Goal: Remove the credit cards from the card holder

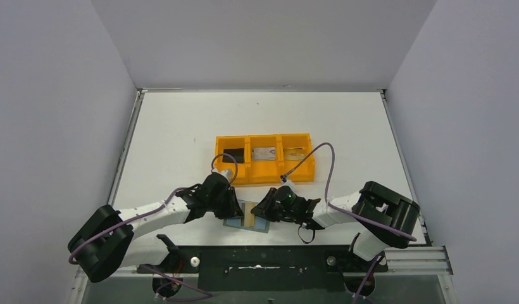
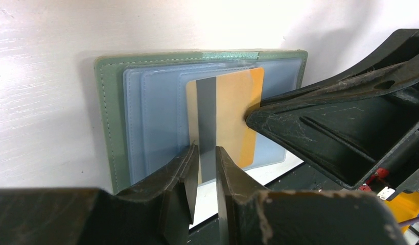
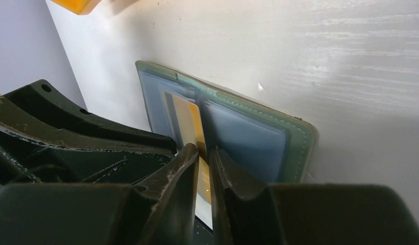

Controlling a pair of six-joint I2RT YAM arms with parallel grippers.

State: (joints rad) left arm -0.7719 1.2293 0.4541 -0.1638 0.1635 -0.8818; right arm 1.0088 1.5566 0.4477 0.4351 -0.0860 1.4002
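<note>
The card holder (image 1: 233, 222) lies open near the table's front edge, grey-green outside (image 2: 109, 117) and pale blue inside (image 3: 253, 135). A tan-brown credit card (image 2: 230, 115) with a dark stripe sticks partly out of its middle pocket (image 3: 189, 118) (image 1: 250, 217). My left gripper (image 2: 206, 149) straddles one end of that card, its jaws a narrow gap apart (image 1: 237, 208). My right gripper (image 3: 204, 148) straddles the opposite end (image 1: 261, 211), also slightly open. A black credit card (image 1: 233, 154) and a silvery grey one (image 1: 264, 153) lie in the orange tray.
The orange three-compartment tray (image 1: 263, 178) stands just beyond the two grippers; its right compartment holds a pale flat piece (image 1: 295, 154). Purple cables loop over both wrists. The black base rail (image 1: 263, 259) runs close in front of the card holder.
</note>
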